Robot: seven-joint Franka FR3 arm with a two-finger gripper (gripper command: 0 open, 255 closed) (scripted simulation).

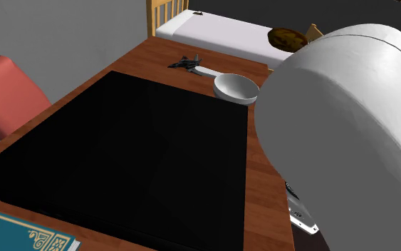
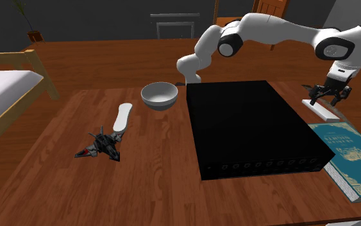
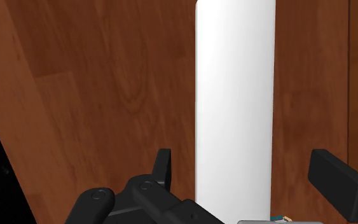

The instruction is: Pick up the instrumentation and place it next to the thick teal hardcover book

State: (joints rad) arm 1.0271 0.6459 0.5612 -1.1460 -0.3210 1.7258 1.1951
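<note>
We see the gripper (image 2: 328, 98) open, jaws spread wide, hanging just over the white flat instrument (image 2: 324, 113). In the wrist view the instrument (image 3: 234, 95) runs lengthwise up the middle between the two black fingers (image 3: 163, 167). There is bare wood on each side of it, so neither finger touches it and it is not held.

The instrument lies flat on the wooden table (image 2: 153, 186), between the big black box (image 2: 249, 122) and the second exterior view's right edge. It sits just beside the far end of the teal book (image 2: 352, 151); we cannot tell if the two touch.

In the shoulder view the instrument (image 1: 302, 214) is out of sight. A corner of the teal book (image 1: 13, 232) shows at the lower left.

Well apart, on the other side of the box, we see a white bowl (image 2: 159, 95). A second white flat piece (image 2: 123, 116) and a small dark toy jet (image 2: 100, 146) lie near it.
</note>
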